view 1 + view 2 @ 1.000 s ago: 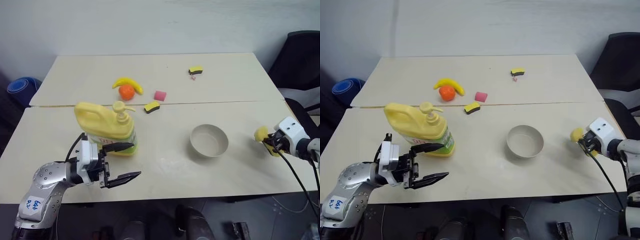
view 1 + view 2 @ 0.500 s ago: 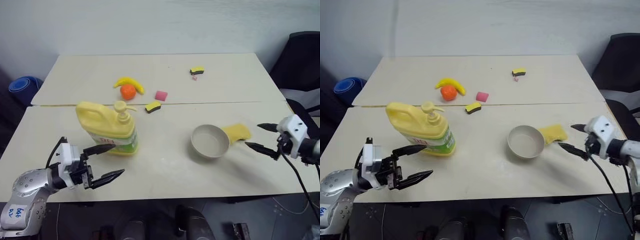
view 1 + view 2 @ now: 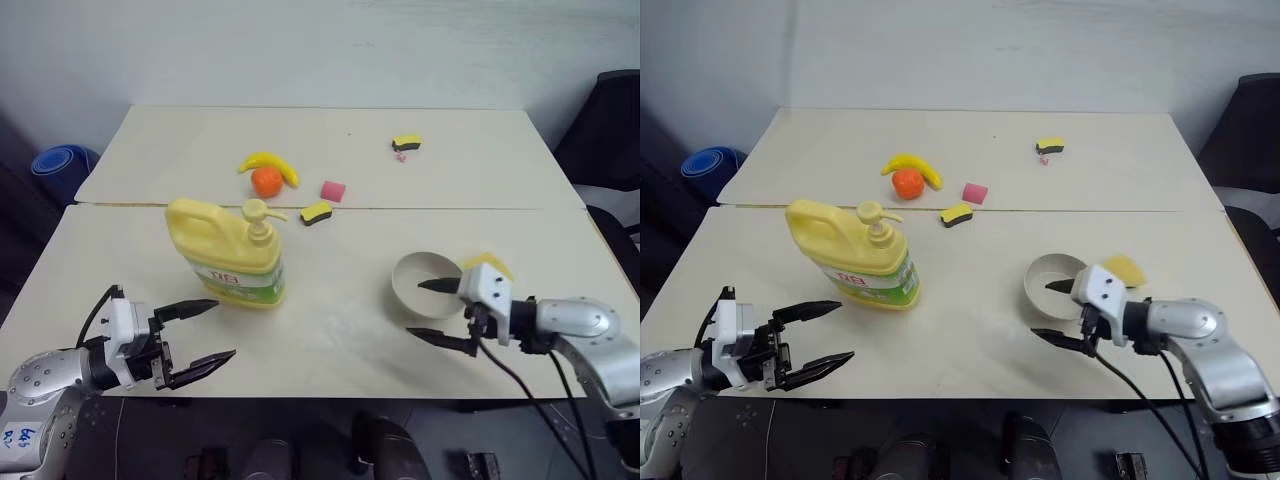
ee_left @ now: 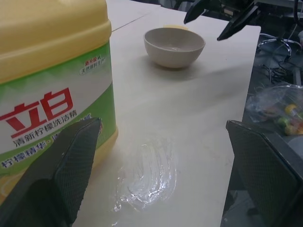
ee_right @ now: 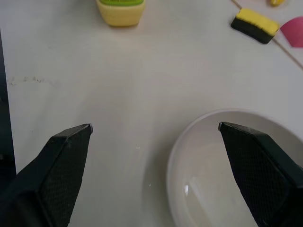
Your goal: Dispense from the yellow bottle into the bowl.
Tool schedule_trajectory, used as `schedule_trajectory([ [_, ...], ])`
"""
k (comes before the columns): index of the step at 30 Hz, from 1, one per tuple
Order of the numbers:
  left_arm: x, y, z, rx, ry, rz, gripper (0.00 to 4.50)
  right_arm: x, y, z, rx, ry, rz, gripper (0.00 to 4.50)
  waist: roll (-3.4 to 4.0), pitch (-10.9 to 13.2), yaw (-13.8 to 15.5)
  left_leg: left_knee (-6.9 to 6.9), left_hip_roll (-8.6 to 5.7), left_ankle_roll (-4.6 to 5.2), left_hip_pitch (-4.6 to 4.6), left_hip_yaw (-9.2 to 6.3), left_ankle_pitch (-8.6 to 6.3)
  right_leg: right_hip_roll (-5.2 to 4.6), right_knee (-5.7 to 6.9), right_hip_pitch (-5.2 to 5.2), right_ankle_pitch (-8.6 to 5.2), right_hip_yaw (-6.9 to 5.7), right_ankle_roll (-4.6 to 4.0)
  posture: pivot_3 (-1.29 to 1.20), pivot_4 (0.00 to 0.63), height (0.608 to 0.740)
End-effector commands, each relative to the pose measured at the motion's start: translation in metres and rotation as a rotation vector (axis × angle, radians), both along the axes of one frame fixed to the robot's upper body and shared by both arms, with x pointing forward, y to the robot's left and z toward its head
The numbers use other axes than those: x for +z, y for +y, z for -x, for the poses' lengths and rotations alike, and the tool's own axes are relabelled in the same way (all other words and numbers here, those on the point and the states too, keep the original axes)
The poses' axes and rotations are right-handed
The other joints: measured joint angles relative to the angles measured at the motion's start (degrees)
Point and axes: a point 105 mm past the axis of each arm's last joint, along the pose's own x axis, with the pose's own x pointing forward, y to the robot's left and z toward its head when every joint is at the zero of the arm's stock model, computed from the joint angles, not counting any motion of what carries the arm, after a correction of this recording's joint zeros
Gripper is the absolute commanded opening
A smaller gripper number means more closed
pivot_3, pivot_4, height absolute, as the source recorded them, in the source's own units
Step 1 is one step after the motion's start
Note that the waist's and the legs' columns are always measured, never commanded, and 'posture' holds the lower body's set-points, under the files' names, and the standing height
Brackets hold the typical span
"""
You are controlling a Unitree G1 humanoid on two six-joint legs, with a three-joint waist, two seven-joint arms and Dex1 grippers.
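On the pale surface (image 3: 340, 330) I am seeing the yellow bottle (image 3: 229, 252) standing upright left of centre in the head views, its pump top pointing right and its green-and-white label facing the camera. The bowl (image 3: 424, 286) is sitting right of centre, well apart from the bottle, with a yellow sponge (image 3: 487, 264) lying just behind its right rim. My left end effector (image 3: 196, 337) is hovering in the lower left of the frame, fingers spread wide and pinching nothing, just in front of the bottle's base without touching it; its wrist view is showing the label close beside one finger (image 4: 71, 170) and a glossy smear (image 4: 149, 175) on the surface. My right end effector (image 3: 434, 310) is hanging at the lower right, also spread wide and empty, its upper finger reaching over the bowl's near rim and its lower finger over bare surface. Toward the top centre of the frame a banana (image 3: 268, 163), an orange (image 3: 266, 181), a pink block (image 3: 333, 190) and a yellow-and-black sponge (image 3: 316, 212) are lying in a cluster, another such sponge (image 3: 406, 143) farther right.
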Motion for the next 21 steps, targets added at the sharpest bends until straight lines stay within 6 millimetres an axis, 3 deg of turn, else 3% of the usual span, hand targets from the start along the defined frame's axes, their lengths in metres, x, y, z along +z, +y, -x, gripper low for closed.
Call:
schedule_trajectory([
  [1,0.011,-0.001,-0.001,-0.007,-0.046,-0.009,4.50,-0.013,0.007,-0.007,-0.073,-0.015,0.032,4.45,-0.01,-0.01,-0.11,0.00,0.00,-0.01,0.00,0.00,0.00,0.01,0.02,-0.01,0.00,0.00,0.00,0.00,0.150,0.740],
  [8,0.021,-0.010,-0.006,-0.010,-0.075,0.033,4.50,-0.034,0.016,-0.025,-0.129,-0.023,0.049,4.45,-0.03,-0.01,-0.24,0.00,-0.02,-0.03,0.00,0.03,0.02,0.04,0.06,-0.02,0.00,0.00,0.00,0.00,0.150,0.740],
  [15,0.028,-0.010,-0.001,0.014,-0.066,0.064,4.50,-0.038,0.022,-0.026,-0.100,-0.039,0.067,2.10,-0.04,-0.01,-0.28,0.00,0.00,-0.02,-0.02,0.04,0.02,0.10,0.13,-0.01,0.01,-0.01,0.01,0.00,0.150,0.740],
  [18,0.040,-0.006,0.004,0.041,-0.068,0.089,4.50,-0.033,0.021,-0.029,-0.096,-0.075,0.076,1.01,-0.04,-0.01,-0.28,0.00,0.01,-0.02,0.00,0.03,0.02,0.10,0.07,0.00,0.00,0.00,0.01,0.00,0.150,0.740],
  [21,0.067,-0.005,0.013,0.034,-0.061,0.155,4.50,-0.025,0.022,-0.031,-0.057,-0.130,0.097,0.04,-0.18,0.00,-0.41,0.01,0.02,-0.03,0.00,0.03,0.03,0.12,0.07,-0.01,0.00,0.00,0.00,0.00,0.150,0.740],
])
